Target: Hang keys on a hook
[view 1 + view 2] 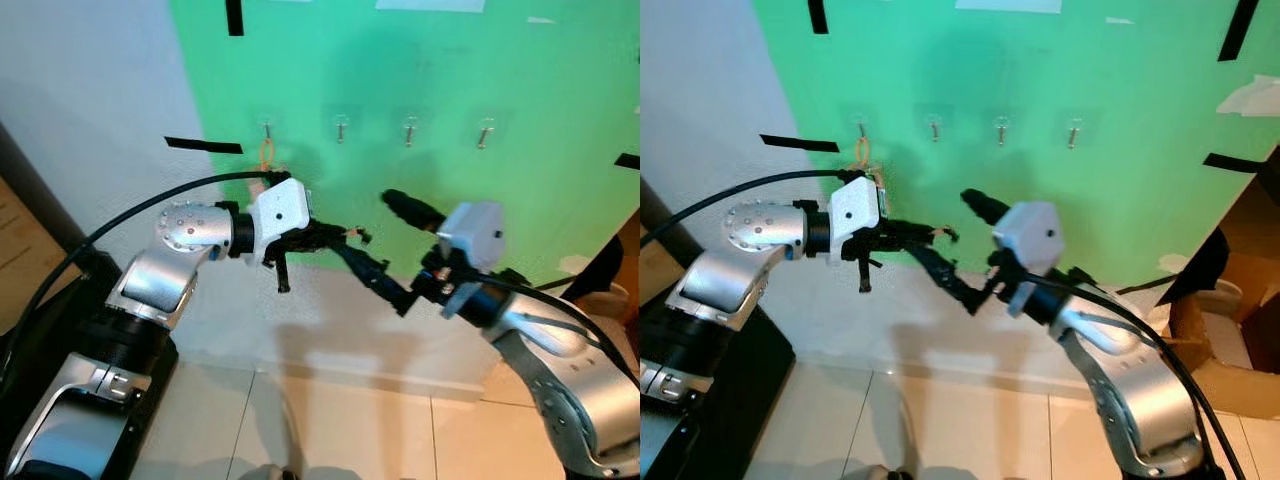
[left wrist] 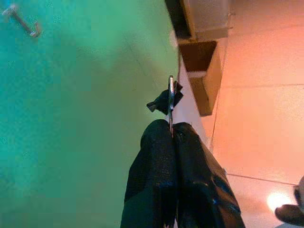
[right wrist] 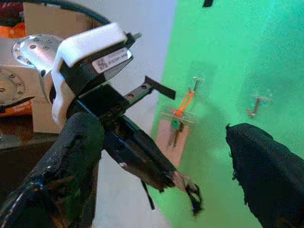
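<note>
A key ring [image 2: 170, 97] with a black tag stuck out from the tip of the left tool [image 1: 335, 236], whose two black fingers [image 2: 164, 166] were pressed together on it, in front of the green wall [image 1: 450, 70]. Another set of keys [image 3: 176, 127] on an orange loop already hung from the leftmost hook [image 1: 266, 127] in a row of four. The right tool [image 1: 385, 240] was spread wide just beside the left tool's tip, one finger above and one below.
</note>
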{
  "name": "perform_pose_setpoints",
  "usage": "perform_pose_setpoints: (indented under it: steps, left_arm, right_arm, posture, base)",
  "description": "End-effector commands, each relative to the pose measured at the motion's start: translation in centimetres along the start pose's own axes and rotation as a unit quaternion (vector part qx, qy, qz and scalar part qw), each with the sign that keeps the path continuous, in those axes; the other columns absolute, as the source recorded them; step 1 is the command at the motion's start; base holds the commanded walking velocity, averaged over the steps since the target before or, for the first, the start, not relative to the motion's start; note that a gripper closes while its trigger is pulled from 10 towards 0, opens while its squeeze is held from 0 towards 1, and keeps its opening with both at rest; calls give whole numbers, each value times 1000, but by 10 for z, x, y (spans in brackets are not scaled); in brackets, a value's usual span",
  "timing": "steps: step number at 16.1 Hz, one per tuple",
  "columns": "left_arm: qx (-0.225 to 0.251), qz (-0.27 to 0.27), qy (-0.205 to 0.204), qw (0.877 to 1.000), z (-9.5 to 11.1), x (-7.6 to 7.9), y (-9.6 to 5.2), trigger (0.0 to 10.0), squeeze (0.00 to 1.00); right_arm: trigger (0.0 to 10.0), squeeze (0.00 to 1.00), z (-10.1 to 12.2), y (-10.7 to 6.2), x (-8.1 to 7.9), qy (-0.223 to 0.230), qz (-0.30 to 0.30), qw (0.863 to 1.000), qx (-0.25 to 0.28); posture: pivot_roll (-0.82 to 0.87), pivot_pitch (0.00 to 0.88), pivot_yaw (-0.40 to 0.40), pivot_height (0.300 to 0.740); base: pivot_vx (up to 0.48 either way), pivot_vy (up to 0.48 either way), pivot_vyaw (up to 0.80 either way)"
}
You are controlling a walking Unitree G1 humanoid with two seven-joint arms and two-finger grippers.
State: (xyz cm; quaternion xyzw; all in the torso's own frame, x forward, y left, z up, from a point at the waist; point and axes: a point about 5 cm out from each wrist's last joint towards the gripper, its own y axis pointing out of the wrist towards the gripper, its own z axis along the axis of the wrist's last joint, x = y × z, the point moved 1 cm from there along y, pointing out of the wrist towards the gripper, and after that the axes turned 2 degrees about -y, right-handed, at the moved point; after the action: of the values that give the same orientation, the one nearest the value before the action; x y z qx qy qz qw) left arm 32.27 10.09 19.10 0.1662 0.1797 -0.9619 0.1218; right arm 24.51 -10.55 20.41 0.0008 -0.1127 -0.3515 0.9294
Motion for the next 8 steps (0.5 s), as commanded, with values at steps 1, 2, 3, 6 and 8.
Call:
perform_pose_setpoints:
  steps: [1, 2, 3, 6, 8]
  left_arm:
    - [5, -7, 8, 1000, 5, -1, -3, 10000, 0]
    - [9, -17, 11, 1000, 5, 2, -3, 10000, 0]
    - [11, -21, 13, 1000, 5, 4, -3, 10000, 0]
    - [12, -9, 15, 1000, 7, 0, -4, 10000, 0]
    - [12, -9, 14, 1000, 6, 0, -7, 10000, 0]
  right_arm:
    - [10000, 0, -2, 5, 1, -9, -2, 1000, -17]
    - [10000, 0, -6, 7, 5, -14, -17, 999, -38]
    - [10000, 0, -9, 8, 8, -17, -25, 998, -48]
    - [10000, 0, -16, 5, 5, -45, -7, 996, -80]
    - [10000, 0, -21, 4, 4, -52, -3, 994, -96]
  posture:
    - [-201, 0, 71, 740]
    - [-199, 0, 71, 740]
    - [-198, 0, 70, 740]
    - [-190, 0, 60, 740]
    - [-191, 0, 60, 740]
  base:
    - [0, 0, 0]
    - [0, 0, 0]
    - [0, 0, 0]
    - [0, 0, 0]
    - [0, 0, 0]
